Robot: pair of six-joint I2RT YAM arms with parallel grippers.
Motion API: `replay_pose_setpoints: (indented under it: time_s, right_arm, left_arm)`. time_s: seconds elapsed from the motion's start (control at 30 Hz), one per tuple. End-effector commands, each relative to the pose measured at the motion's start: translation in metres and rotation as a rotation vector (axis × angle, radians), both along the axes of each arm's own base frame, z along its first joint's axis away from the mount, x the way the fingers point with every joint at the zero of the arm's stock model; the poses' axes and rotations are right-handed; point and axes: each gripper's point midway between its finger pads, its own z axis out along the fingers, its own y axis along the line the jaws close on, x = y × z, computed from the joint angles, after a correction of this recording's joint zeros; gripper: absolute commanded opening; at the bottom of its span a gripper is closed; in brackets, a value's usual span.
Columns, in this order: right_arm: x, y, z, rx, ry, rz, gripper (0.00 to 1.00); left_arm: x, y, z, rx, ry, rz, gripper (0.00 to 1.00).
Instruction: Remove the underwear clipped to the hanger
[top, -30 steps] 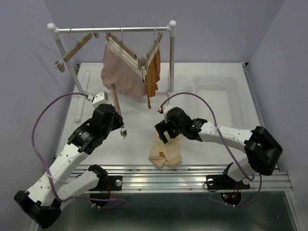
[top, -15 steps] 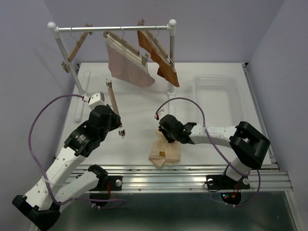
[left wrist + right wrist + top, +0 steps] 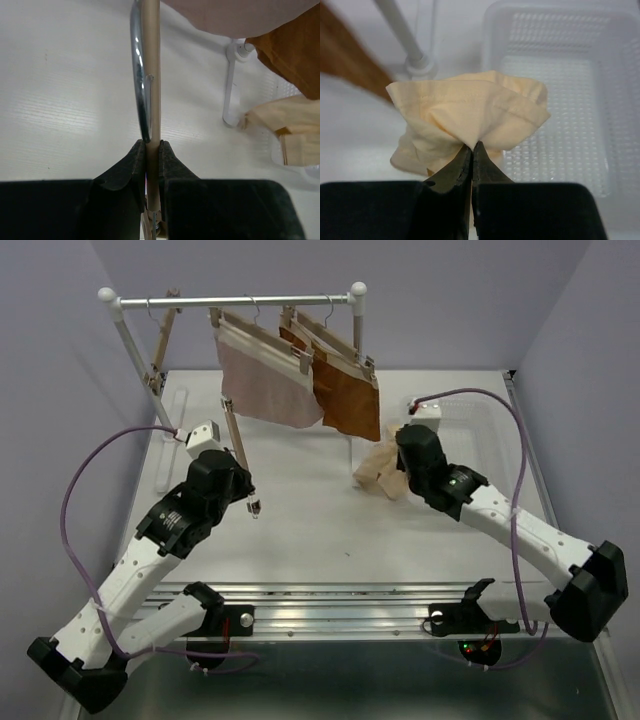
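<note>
Cream cloth is bunched up in the right gripper. Its two black fingers are squeezed tight on a fold of the cream brief, with no gap between them. The brief puffs out in front of the tips in a soft, crumpled ball. I cannot tell if it touches the table. From above, this brief sits a little toward 3 o'clock from the middle of the table. It is just beside the foot of the right post of the rack. The clear basket is near it, at 2 o'clock. The left gripper is at 9 o'clock. It is clamped on the low end of a wooden hanger, with one black finger pressing on each side of the thin bar. A shiny metal hook runs along the left side of that bar and ends right at the fingertips. The bar slants up toward 12 o'clock, and its far end is just beside the pink brief. The pink brief hangs from the rail at 12 o'clock, clipped to its own wooden bar. The brown brief hangs right next to it on the 1 o'clock side, and their edges touch.
</note>
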Motion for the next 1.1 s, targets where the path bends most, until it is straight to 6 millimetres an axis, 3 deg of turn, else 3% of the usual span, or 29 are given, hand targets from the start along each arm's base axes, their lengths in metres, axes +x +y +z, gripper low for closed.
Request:
replay_pose_setpoints:
  time_s: [0.0,0.07,0.13,0.2,0.27,0.4,0.43,0.47,0.5,0.53,0.7,0.87,0.97,1.0,1.07]
  right_arm:
    - [0.007,-0.074,0.062,-0.018,-0.157,-0.281,0.01]
    - [0.005,-0.1,0.085,-0.014,-0.208,-0.36,0.01]
    - [0.006,-0.13,0.097,-0.012,-0.235,-0.452,0.01]
    - [0.007,-0.146,0.104,0.0,-0.248,-0.496,0.01]
    - [0.011,-0.163,0.104,0.005,-0.245,-0.535,0.01]
    - [0.034,-0.164,0.072,0.017,-0.161,-0.496,0.03]
    - [0.037,-0.164,0.065,0.012,-0.141,-0.491,0.12]
    - [0.04,-0.162,0.059,0.018,-0.128,-0.49,0.55]
    - [0.045,-0.159,0.05,0.007,-0.105,-0.486,0.85]
    - [0.046,-0.159,0.047,0.005,-0.099,-0.487,1.0]
    - [0.056,-0.147,0.049,0.048,-0.116,-0.436,1.0]
    - [0.055,-0.143,0.063,0.065,-0.166,-0.39,1.0]
    - [0.053,-0.148,0.065,0.061,-0.176,-0.395,1.0]
    - [0.052,-0.148,0.067,0.062,-0.185,-0.393,1.0]
    - [0.052,-0.147,0.068,0.062,-0.188,-0.387,1.0]
  left_arm:
    - [0.019,0.0,0.038,-0.01,-0.115,0.024,0.0]
    - [0.023,-0.001,0.041,-0.004,-0.119,0.026,0.0]
    - [0.028,-0.001,0.046,0.01,-0.123,0.029,0.0]
    - [0.033,0.0,0.053,0.022,-0.133,0.033,0.0]
    - [0.039,-0.001,0.052,0.047,-0.123,0.035,0.0]
    - [0.053,0.005,0.059,0.083,-0.113,0.069,0.0]
    - [0.059,0.009,0.059,0.093,-0.107,0.088,0.0]
    - [0.062,0.01,0.063,0.099,-0.117,0.087,0.0]
    - [0.068,0.011,0.069,0.101,-0.123,0.091,0.0]
    - [0.071,0.013,0.072,0.111,-0.128,0.1,0.0]
    - [0.099,0.027,0.109,0.153,-0.199,0.135,0.0]
    - [0.127,0.036,0.122,0.195,-0.211,0.158,0.0]
    - [0.142,0.04,0.138,0.219,-0.239,0.161,0.0]
    - [0.147,0.045,0.152,0.24,-0.27,0.162,0.0]
    - [0.159,0.046,0.155,0.267,-0.27,0.16,0.0]
